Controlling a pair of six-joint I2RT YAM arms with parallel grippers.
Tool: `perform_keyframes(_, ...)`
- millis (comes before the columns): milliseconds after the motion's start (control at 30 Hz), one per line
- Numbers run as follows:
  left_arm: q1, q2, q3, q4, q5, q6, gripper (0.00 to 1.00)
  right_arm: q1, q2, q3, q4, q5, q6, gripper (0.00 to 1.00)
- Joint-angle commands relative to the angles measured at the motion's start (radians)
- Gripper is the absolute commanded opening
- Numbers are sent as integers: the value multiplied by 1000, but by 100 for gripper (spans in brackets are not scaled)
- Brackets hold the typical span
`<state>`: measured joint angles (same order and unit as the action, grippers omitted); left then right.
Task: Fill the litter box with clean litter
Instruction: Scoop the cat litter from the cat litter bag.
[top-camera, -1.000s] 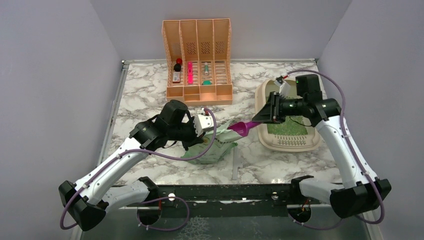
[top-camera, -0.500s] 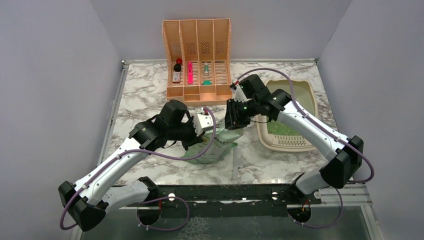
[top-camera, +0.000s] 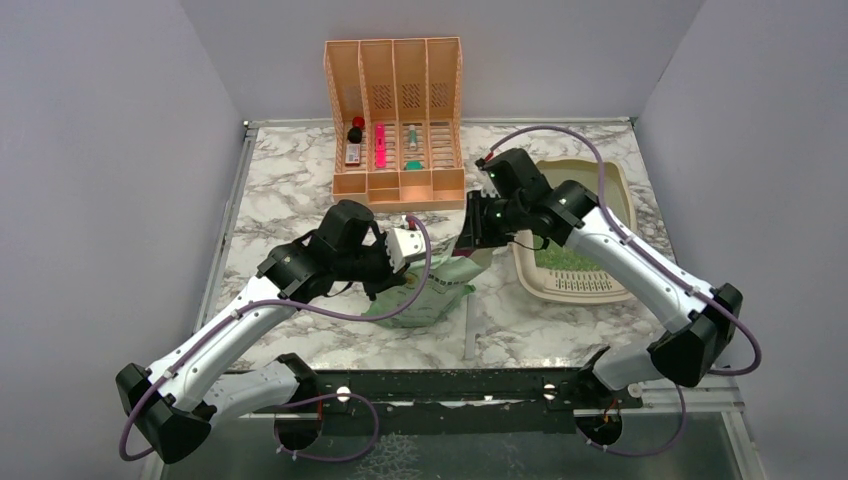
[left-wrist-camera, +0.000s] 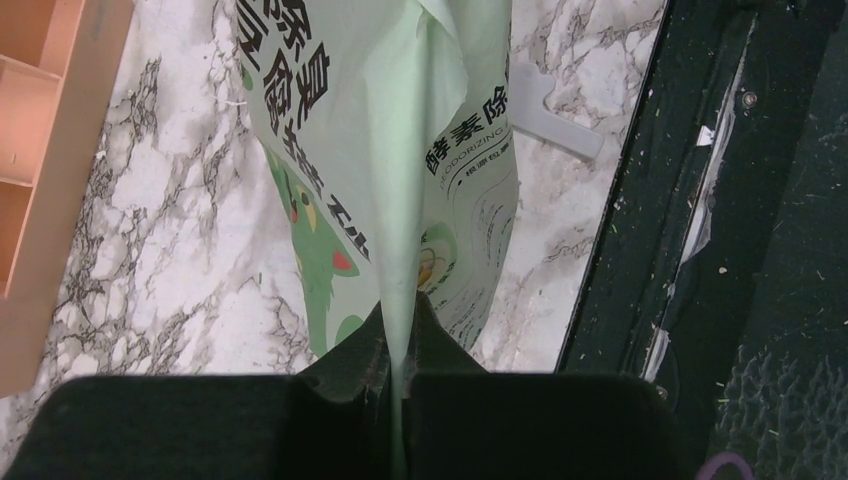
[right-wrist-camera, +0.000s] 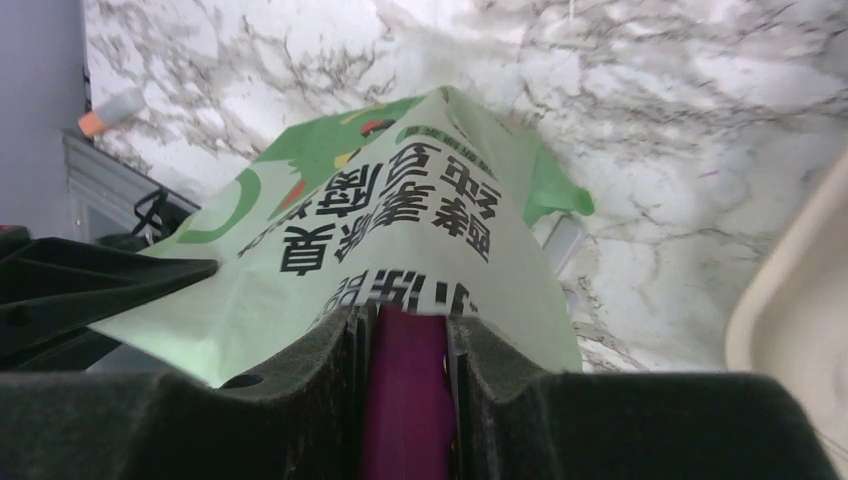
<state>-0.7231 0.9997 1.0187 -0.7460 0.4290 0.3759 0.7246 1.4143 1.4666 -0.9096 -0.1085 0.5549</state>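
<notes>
Loading step, seemingly: pokes the magenta scoop (right-wrist-camera: 405, 400), clamped in the right gripper (right-wrist-camera: 410, 330), into the green bag (top-camera: 432, 292) pinched by the left gripper (left-wrist-camera: 400, 335), left of the litter box (top-camera: 585, 286) with sparse clean litter (top-camera: 565, 258); probably needs a deep dig next, then a level carry right.

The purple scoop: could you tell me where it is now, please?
Right wrist view, bottom centre: the purple scoop is clamped in the right gripper, its front end hidden under the green printed bag.
</notes>
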Motion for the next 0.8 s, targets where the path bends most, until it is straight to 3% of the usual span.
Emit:
perform_keyframes(0,-5,-18,18,103,56,-5,0,8,103,-108,83,-128,30,1)
perform_keyframes(233,-6,-32,8,102,53,-16,0,53,127,-131,184,-166,81,1)
perform_keyframes(567,-6,-25,12,102,58,-17,0,52,-4,42,-35,249,18,1)
perform_keyframes(767,-6,-10,21,104,62,-16,0,52,15,-82,55,101,14,1)
